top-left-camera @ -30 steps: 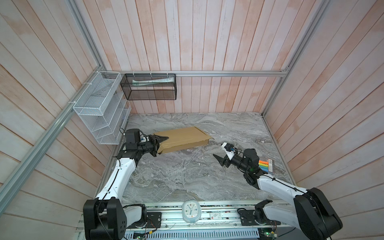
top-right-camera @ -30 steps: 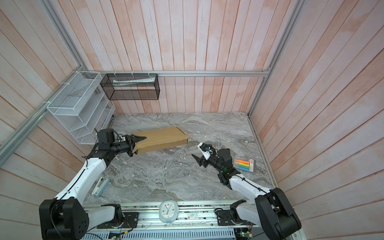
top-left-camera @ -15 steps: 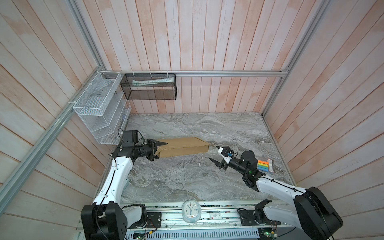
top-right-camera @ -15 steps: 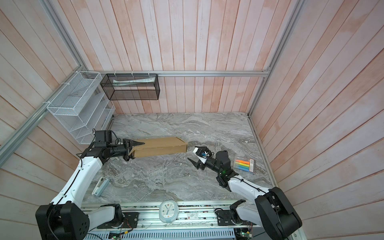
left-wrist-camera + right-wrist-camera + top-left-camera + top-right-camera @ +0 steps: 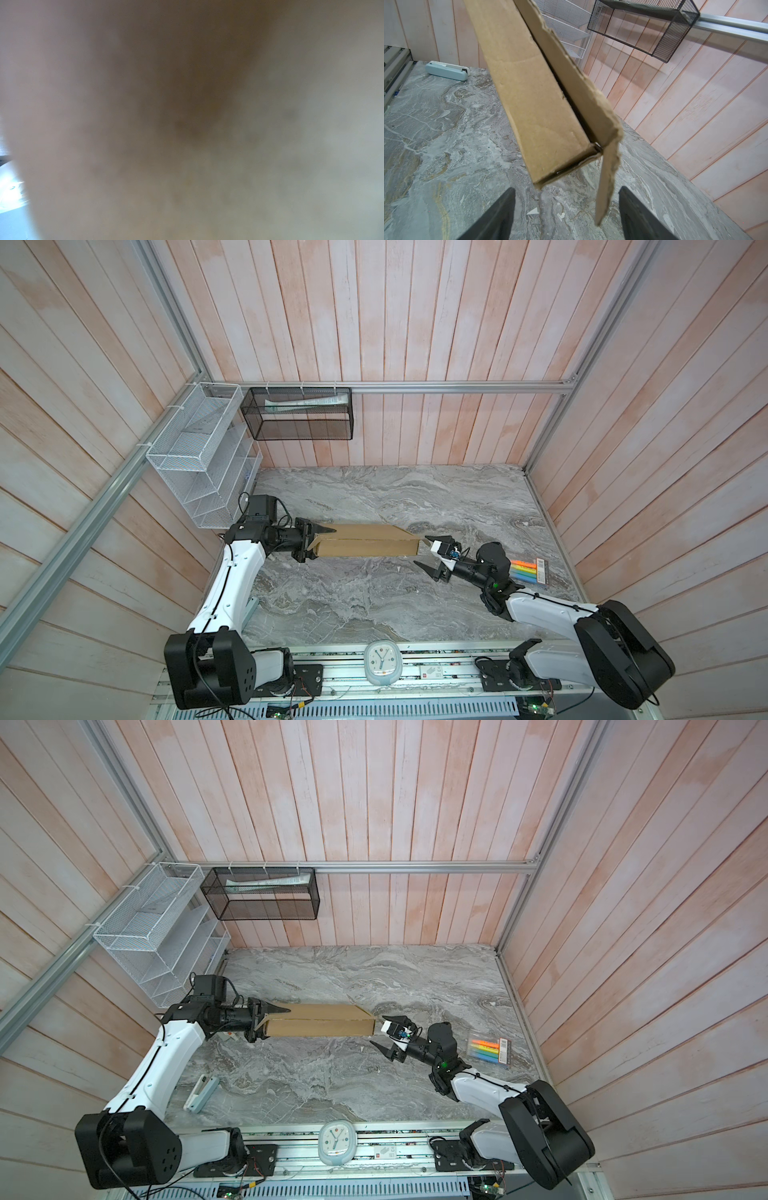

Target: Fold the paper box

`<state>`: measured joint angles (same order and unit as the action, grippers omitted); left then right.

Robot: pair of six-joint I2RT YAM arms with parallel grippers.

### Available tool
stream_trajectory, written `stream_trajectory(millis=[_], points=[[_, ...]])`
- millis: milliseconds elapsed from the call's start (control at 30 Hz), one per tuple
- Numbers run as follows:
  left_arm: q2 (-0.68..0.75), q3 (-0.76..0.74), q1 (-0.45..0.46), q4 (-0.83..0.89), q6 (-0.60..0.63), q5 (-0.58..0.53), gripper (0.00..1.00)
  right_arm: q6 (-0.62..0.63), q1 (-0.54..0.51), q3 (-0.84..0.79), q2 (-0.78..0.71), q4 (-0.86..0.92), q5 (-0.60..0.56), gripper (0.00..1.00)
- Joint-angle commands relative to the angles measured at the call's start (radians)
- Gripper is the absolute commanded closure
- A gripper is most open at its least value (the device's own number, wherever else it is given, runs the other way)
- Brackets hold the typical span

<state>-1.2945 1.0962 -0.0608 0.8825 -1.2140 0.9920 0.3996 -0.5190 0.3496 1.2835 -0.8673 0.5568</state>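
Care matters here: while your left gripper (image 5: 320,544) clamps the paper box (image 5: 370,547) aloft over mid-table, ease your wide-open right gripper (image 5: 421,550) squarely around its dangling end flap (image 5: 607,176) before closing.

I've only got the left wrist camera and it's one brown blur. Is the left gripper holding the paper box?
Observer: Yes, in both top views the left gripper is clamped on the paper box at its left end.
Operator: Where's the right gripper?
Observer: The right gripper is open just off the box's opposite end, apparently not touching.
Operator: Is the box closed?
Observer: Not fully; the right wrist view shows a loose flap hanging from that end.
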Motion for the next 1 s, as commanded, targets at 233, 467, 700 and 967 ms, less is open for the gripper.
stream_trajectory(millis=[233,467,700,967], points=[[-0.009,0.064,-0.008,0.072,0.068,0.028,0.63,0.026,-0.017,0.036,0.048,-0.092,0.066,0.22],[-0.017,0.11,-0.008,0.14,0.109,0.028,0.63,0.041,-0.017,0.083,0.096,-0.058,0.133,0.22],[-0.005,0.118,-0.01,0.2,0.144,0.038,0.63,0.028,-0.016,0.077,0.103,-0.1,0.172,0.22],[0.01,0.115,-0.01,0.205,0.152,0.042,0.64,0.002,-0.012,0.083,0.138,-0.141,0.256,0.24]])
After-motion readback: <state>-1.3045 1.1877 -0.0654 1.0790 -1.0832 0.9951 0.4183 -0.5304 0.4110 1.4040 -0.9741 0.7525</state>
